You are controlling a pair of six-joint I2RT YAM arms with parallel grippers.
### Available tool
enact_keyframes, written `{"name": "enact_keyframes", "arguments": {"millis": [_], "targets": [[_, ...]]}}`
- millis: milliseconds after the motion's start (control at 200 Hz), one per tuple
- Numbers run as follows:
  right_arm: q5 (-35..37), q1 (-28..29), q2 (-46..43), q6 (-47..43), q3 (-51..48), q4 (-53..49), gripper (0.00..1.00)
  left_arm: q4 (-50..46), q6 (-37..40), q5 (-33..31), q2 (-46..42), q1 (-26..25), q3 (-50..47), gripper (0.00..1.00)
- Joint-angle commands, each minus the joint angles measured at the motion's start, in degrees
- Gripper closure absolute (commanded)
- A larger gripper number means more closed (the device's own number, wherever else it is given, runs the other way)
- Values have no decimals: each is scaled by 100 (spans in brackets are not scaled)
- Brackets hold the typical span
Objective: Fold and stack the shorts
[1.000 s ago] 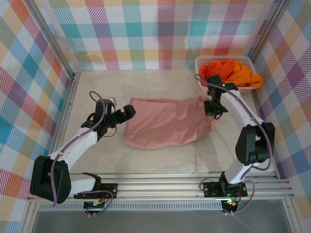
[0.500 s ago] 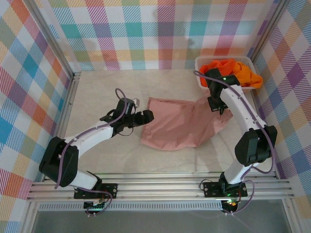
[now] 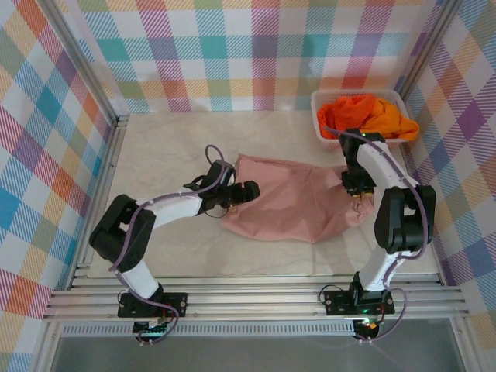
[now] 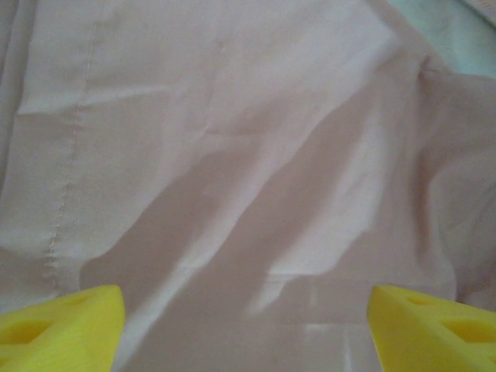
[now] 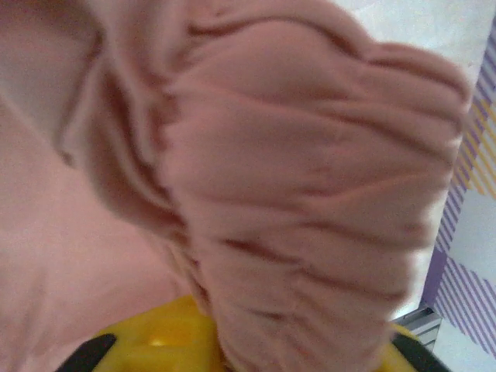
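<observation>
The dusty pink shorts (image 3: 298, 203) lie spread on the table's middle, wrinkled, and they fill the left wrist view (image 4: 232, 155). My left gripper (image 3: 246, 191) sits at their left edge, open; its yellow fingertips (image 4: 62, 325) stand wide apart over the cloth. My right gripper (image 3: 358, 194) is at the shorts' right end, shut on the gathered waistband (image 5: 310, 201), which bulges up between its yellow fingers (image 5: 147, 341). The bright orange shorts (image 3: 349, 113) and the lighter yellow-orange shorts (image 3: 394, 121) lie heaped in the basket.
The white mesh basket (image 3: 316, 99) stands at the back right corner, just behind my right arm. Checked cloth walls and metal posts (image 3: 116, 124) enclose the table. Bare tabletop (image 3: 163, 147) lies to the left and behind the pink shorts.
Both arms have swung right and the pink shorts slid right with them. My left gripper now rests at the cloth's left edge, and my right gripper has come nearer with the waistband.
</observation>
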Motion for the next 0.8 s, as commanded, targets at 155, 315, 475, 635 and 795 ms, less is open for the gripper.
{"name": "enact_keyframes", "arguments": {"millis": [155, 315, 475, 635, 795], "targets": [[-631, -279, 146, 340, -246, 167, 58, 179, -157, -699, 180, -90, -501, 15], [-1243, -341, 7, 441, -451, 370, 44, 11, -341, -1104, -81, 103, -1101, 15], [-2345, -486, -383, 604, -826, 799, 15, -187, -484, -1448, -615, 424, -1759, 14], [-3047, -769, -618, 788, -1329, 1289, 7, -359, -342, -1568, -1030, 677, -2093, 13], [-3563, -917, -382, 826, -1517, 1624, 9, -467, -217, -1577, -1118, 741, -2082, 13]]}}
